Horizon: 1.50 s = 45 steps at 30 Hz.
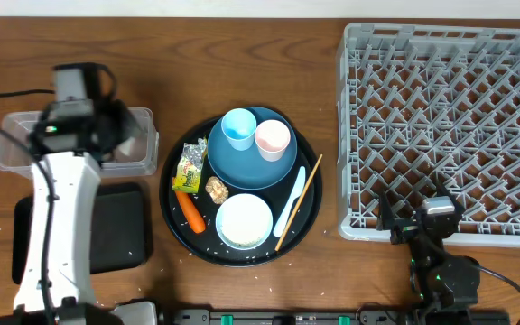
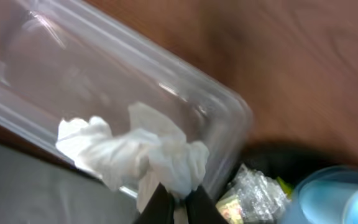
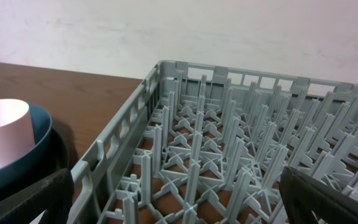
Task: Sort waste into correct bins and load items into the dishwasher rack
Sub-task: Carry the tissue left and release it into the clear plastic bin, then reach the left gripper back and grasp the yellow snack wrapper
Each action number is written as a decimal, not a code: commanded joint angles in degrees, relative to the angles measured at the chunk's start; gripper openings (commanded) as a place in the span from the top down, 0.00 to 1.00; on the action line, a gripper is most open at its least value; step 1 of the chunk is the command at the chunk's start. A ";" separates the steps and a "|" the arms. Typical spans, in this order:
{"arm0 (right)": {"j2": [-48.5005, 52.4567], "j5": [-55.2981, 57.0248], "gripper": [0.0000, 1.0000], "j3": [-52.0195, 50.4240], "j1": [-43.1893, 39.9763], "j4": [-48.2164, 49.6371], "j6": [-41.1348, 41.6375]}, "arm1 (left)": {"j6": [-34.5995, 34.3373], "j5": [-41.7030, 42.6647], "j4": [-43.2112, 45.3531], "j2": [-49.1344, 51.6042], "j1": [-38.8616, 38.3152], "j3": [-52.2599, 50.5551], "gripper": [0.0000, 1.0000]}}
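My left gripper (image 2: 173, 210) is shut on crumpled white paper (image 2: 135, 152), which hangs over the clear tub (image 2: 104, 81); overhead, that arm (image 1: 72, 126) covers the tub (image 1: 141, 149). The black rectangular tray (image 1: 116, 226) lies in front of the tub. On the round black tray (image 1: 171, 212) sit the dark blue plate (image 1: 246, 162) with a light blue cup (image 1: 238, 128) and a pink cup (image 1: 272, 139), a white bowl (image 1: 244, 220), a white utensil (image 1: 289, 203), a chopstick (image 1: 301, 197), a carrot (image 1: 189, 209), a wrapper (image 1: 190, 166) and a brown food piece (image 1: 216, 189). My right gripper (image 3: 179, 205) stands open and empty at the grey rack's (image 1: 445, 126) near edge.
A few rice grains (image 1: 181, 264) dot the wood near the round tray's front. Bare wooden table runs between the round tray and the rack. The rack's upright pegs (image 3: 229, 124) fill the middle and right of the right wrist view.
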 commanded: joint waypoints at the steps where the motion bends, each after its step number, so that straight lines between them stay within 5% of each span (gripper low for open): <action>1: -0.31 -0.37 0.01 -0.09 -0.35 -0.22 -0.50 | 1.77 -1.09 2.32 1.88 5.05 0.74 0.94; 16: -0.31 -0.37 0.01 -0.09 -0.35 -0.22 -0.50 | 1.77 -1.03 11.52 17.99 17.70 0.70 0.91; 22: -0.31 -0.37 0.01 -0.09 -0.35 -0.22 -0.50 | 1.79 -1.07 13.99 19.85 17.66 0.70 0.83; 24: -0.31 -0.39 0.01 -0.09 -0.35 -0.22 -0.50 | 1.79 -1.07 14.69 19.82 17.66 0.70 0.68; 30: -0.31 -0.37 0.01 -0.09 -0.35 -0.22 -0.50 | 1.79 -1.05 15.37 19.52 17.64 0.90 0.61; 41: -0.31 -0.37 0.01 -0.09 -0.35 -0.22 -0.50 | 1.33 4.37 13.18 1.73 12.41 1.05 0.61; 45: -0.31 -0.37 0.01 -0.09 -0.35 -0.22 -0.50 | 1.36 9.11 5.07 -7.61 6.25 1.03 0.61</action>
